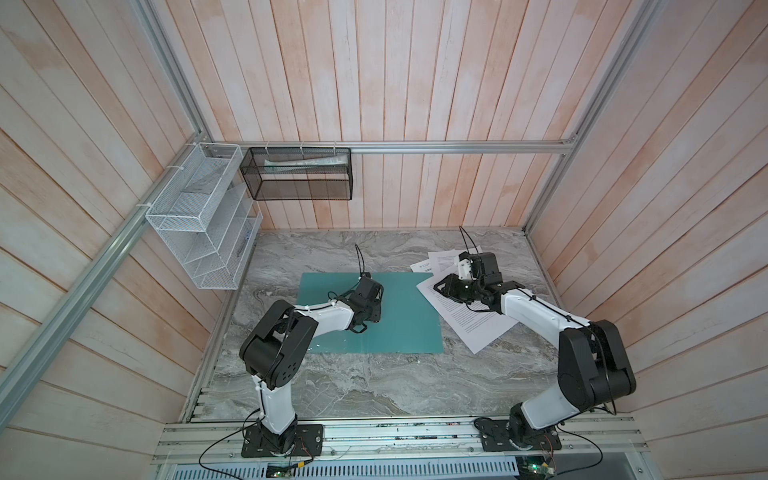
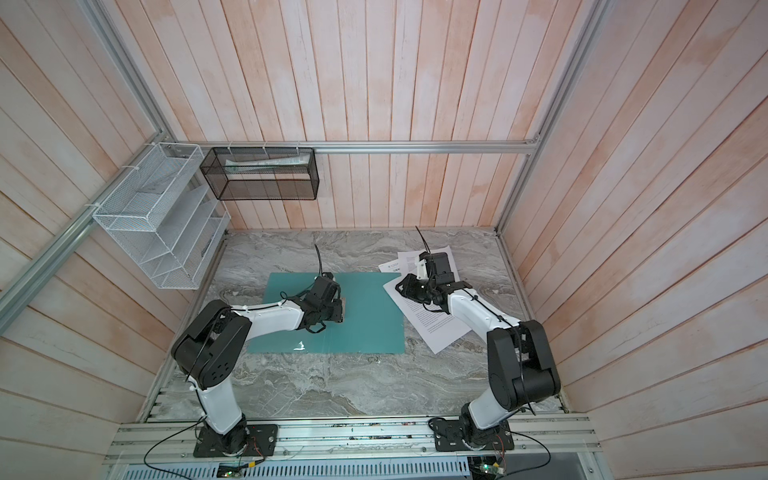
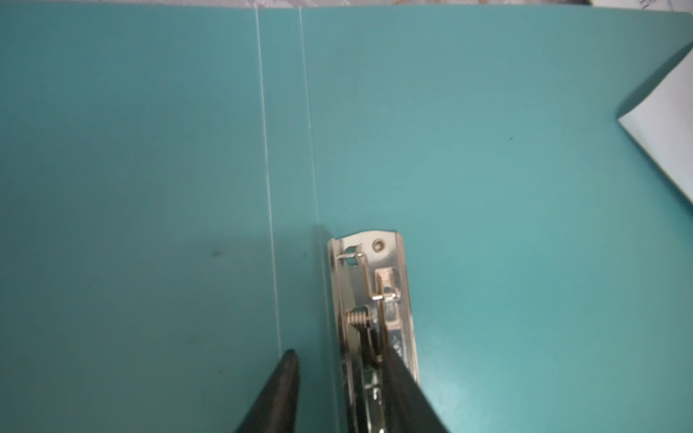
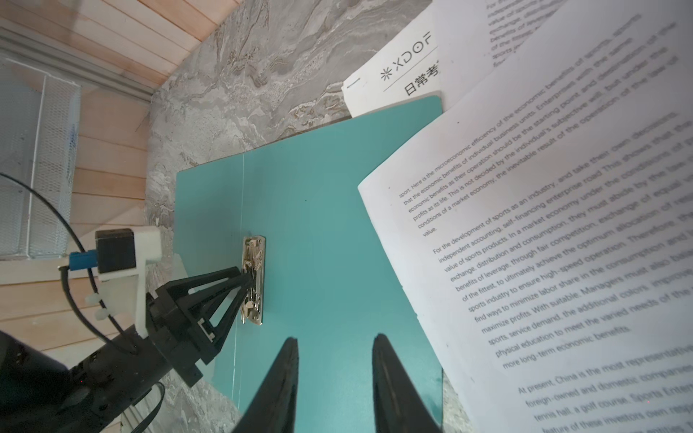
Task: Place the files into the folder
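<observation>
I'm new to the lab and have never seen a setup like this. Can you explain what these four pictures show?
A left arm and a right arm stand at a marble table. Two pictures look down from overhead; the other two come from cameras on the wrists. An open teal folder lies flat, with three printed sheets beside it, one overlapping its edge. The left end effector is at the folder's metal clip, jaws apart. The right end effector hovers open above the folder, holding nothing.
</observation>
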